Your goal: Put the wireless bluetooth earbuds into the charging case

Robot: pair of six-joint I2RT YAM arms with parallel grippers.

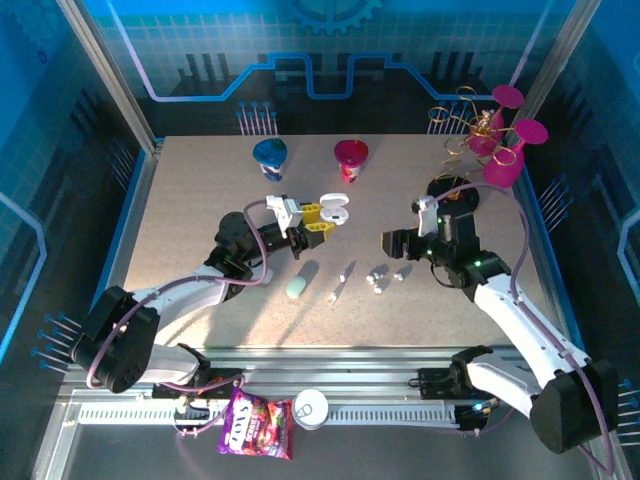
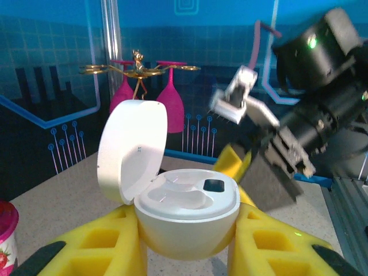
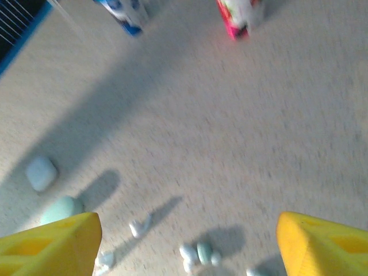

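Note:
My left gripper (image 1: 318,228) is shut on a white charging case (image 1: 335,210), held above the table. In the left wrist view the case (image 2: 187,204) sits between the yellow fingers (image 2: 103,247) with its lid (image 2: 131,148) swung open and both wells empty. Several small white earbuds lie on the table: one (image 1: 347,270), another (image 1: 335,292) and a cluster (image 1: 377,277). My right gripper (image 1: 390,243) hovers open above them, to the right of the case. In the right wrist view, one earbud (image 3: 140,226) and a cluster (image 3: 198,253) lie between its spread yellow fingers (image 3: 52,244).
A pale green closed case (image 1: 298,287) lies left of the earbuds; the same case (image 3: 60,210) and a white one (image 3: 41,172) show near the right gripper's left finger. A blue cup (image 1: 270,155) and a pink cup (image 1: 351,158) stand behind. Pink glasses (image 1: 505,150) stand back right.

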